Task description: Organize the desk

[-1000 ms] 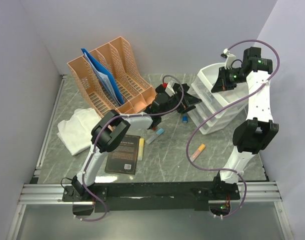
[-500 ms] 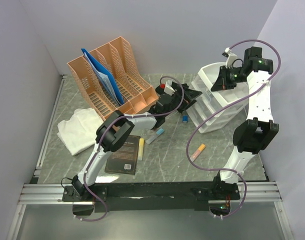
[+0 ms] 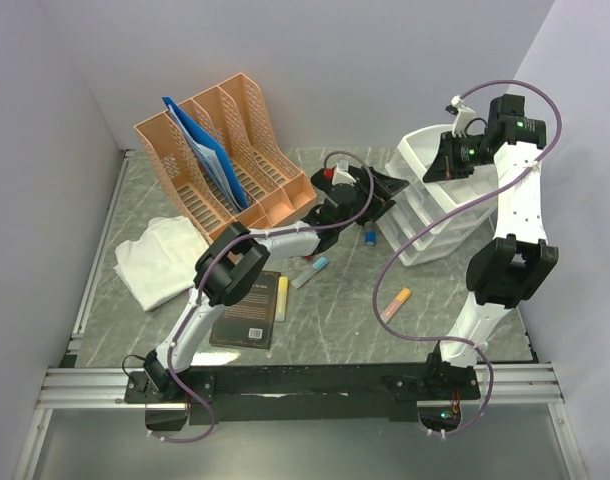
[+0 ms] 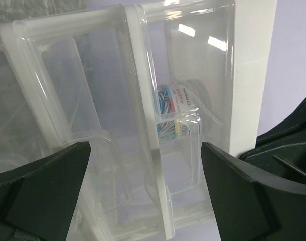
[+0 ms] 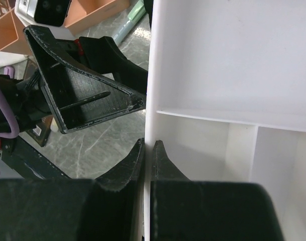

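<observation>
The desk is a grey-green marble top. At its back right stands a clear plastic drawer unit with a white divided tray on top. My left gripper is open, close in front of the drawer fronts. In the left wrist view my left gripper has the clear drawers between its wide-spread fingers, touching neither; coloured clips show inside one drawer. My right gripper is shut on the tray's left wall, one finger outside and one inside.
An orange file organiser holding a blue folder stands at the back left. A white cloth, black book, yellow highlighter, light blue marker, orange marker and small blue item lie on the desk.
My left gripper has moved slightly toward the back, staying open. The right gripper has kept its hold on the tray wall in place.
</observation>
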Controlling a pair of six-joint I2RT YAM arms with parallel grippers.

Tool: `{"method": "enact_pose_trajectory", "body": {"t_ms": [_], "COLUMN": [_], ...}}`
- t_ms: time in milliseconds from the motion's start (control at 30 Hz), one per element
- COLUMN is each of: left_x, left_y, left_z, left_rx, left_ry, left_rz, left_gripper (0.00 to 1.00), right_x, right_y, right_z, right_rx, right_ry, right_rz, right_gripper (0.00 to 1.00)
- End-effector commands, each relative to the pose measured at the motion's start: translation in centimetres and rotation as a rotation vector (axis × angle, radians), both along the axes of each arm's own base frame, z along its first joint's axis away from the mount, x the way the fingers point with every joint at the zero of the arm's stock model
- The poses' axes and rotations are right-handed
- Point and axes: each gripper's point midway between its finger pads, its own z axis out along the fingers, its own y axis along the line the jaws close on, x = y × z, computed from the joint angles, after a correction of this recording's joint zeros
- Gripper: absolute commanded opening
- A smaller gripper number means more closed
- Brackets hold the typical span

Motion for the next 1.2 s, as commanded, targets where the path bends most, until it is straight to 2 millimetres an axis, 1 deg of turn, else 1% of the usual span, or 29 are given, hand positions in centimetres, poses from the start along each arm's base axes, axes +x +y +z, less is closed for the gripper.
{"method": "enact_pose_trajectory", "body": {"t_ms": [0, 67, 100, 200, 233, 267, 300, 367, 400, 467, 567, 667, 767, 900, 1033, 1100, 1133, 1167], "left_x": [-0.8, -0.9, -1.2, -2.0, -2.1, -2.4, -2.5, -2.9, -3.0, -3.3, -3.6, -3.7, -3.7, -3.5, -3.5, -3.5, -3.4, -3.4], "left_y": [-1.6, -1.8, -1.6, -1.3, -1.2, -1.0, -0.8, 0.0, 0.1, 0.5, 0.9, 1.2, 1.3, 1.6, 1.8, 1.6, 1.6, 1.6], "left_z": [3.7, 4.4, 6.0, 7.7, 7.9, 8.5, 8.4, 9.8, 9.8, 10.5, 11.1, 11.1, 10.8, 10.3, 10.6, 10.7, 10.4, 10.7], "left_rx": [-0.097, -0.118, -0.166, -0.213, -0.214, -0.224, -0.226, -0.264, -0.267, -0.285, -0.302, -0.302, -0.302, -0.3, -0.299, -0.3, -0.301, -0.309], "left_ry": [-0.056, -0.099, -0.151, -0.233, -0.251, -0.27, -0.276, -0.316, -0.323, -0.349, -0.366, -0.369, -0.365, -0.355, -0.366, -0.37, -0.365, -0.369], "left_rz": [-0.025, -0.04, -0.053, -0.073, -0.075, -0.079, -0.084, -0.087, -0.089, -0.099, -0.116, -0.123, -0.137, -0.146, -0.154, -0.161, -0.163, -0.163], "left_gripper": [1.0, 1.0, 0.99, 0.99, 0.99, 0.99, 0.99, 1.0, 0.99, 0.98, 0.97, 0.97, 0.98, 0.97, 0.93, 0.89, 0.85, 0.83], "right_x": [-1.9, -1.9, -1.8, -1.7, -1.7, -1.6, -1.6, -1.5, -1.5, -1.3, -1.1, -1.0, -1.1, -1.1, -1.0, -0.8, -0.7, -0.7], "right_y": [3.8, 3.8, 3.8, 3.5, 3.3, 3.2, 3.2, 2.8, 2.7, 2.3, 2.0, 1.7, 1.6, 1.5, 1.4, 1.3, 1.2, 1.2], "right_z": [4.0, 3.8, 3.7, 3.2, 3.1, 3.0, 2.8, 2.5, 2.3, 2.0, 1.4, 0.6, 0.0, -0.2, -0.5, -0.8, -0.9, -0.9], "right_rx": [0.169, 0.173, 0.171, 0.154, 0.147, 0.14, 0.132, 0.112, 0.104, 0.083, 0.061, 0.052, 0.047, 0.04, 0.035, 0.035, 0.03, 0.026], "right_ry": [-0.071, -0.063, -0.06, -0.05, -0.051, -0.052, -0.051, -0.051, -0.049, -0.056, -0.058, -0.042, -0.033, -0.037, -0.037, -0.032, -0.034, -0.034], "right_rz": [0.105, 0.104, 0.102, 0.095, 0.092, 0.092, 0.091, 0.084, 0.08, 0.073, 0.063, 0.061, 0.061, 0.054, 0.051, 0.05, 0.049, 0.045], "right_gripper": [0.0, 0.0, 0.0, 0.0, 0.0, 0.0, 0.0, 0.0, 0.0, 0.0, 0.0, 0.0, 0.0, 0.0, 0.0, 0.0, 0.0, 0.0]}}
